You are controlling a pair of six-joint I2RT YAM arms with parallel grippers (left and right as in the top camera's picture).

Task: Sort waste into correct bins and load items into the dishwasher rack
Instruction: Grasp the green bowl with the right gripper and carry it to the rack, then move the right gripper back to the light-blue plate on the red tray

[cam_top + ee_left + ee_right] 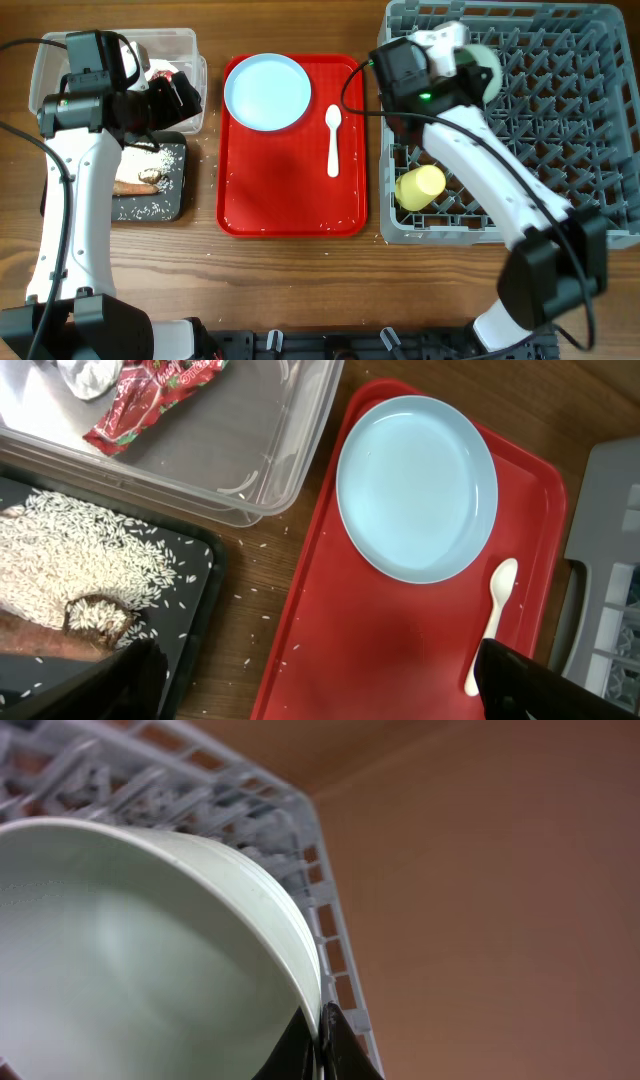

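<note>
Two items sit on the red tray (290, 195): the blue plate (267, 91) and the white spoon (334, 140), neither loaded yet. Loading is the step in hand. The right gripper (318, 1045) pinches the rim of the pale green bowl (130, 970), fingers closed on its edge, holding it over a corner of the dishwasher rack (560, 120), where a yellow cup (420, 186) already lies. Next, I judge, the bowl needs setting down between the tines, then a clean release. The left gripper (315, 675) hangs between tray and clear bin (280, 450), jaws spread wide, nothing held, handy for plate or spoon.
</note>
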